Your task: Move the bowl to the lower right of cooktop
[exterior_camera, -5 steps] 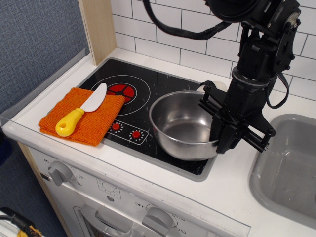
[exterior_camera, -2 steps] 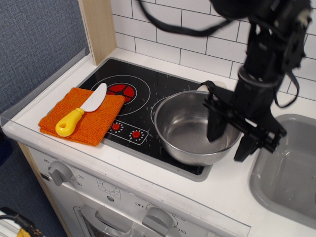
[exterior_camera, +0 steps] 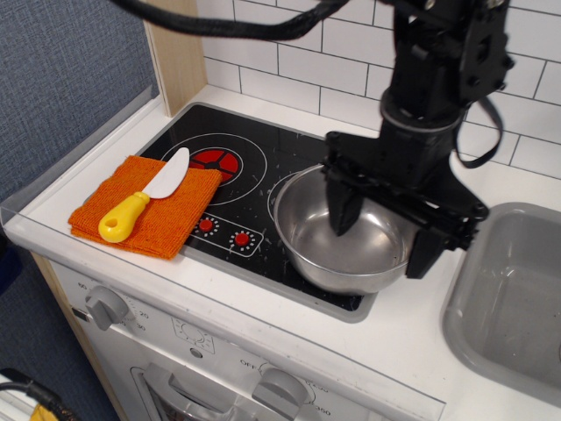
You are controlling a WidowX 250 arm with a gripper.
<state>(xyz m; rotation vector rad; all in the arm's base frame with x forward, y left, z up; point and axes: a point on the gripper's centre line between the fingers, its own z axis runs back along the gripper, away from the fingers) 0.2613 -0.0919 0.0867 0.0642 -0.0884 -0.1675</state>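
The shiny steel bowl (exterior_camera: 311, 239) stands upright on the front right part of the black cooktop (exterior_camera: 263, 162), over the right burner, with its right edge near the cooktop's rim. My gripper (exterior_camera: 386, 230) is open wide and empty, over the bowl's right half. The left finger (exterior_camera: 344, 209) hangs in front of the bowl's inside. The right finger (exterior_camera: 427, 248) is outside the bowl's right rim. The arm hides the bowl's back rim.
An orange cloth (exterior_camera: 175, 224) lies at the cooktop's left with a yellow-handled white knife (exterior_camera: 145, 197) on it. The grey sink basin (exterior_camera: 513, 303) is at the right. A tiled wall stands behind, and a wooden post at the back left.
The gripper let go of the bowl's right rim, opened wide, and swung left and up over the bowl. The bowl shifted slightly to the right and now rests free.
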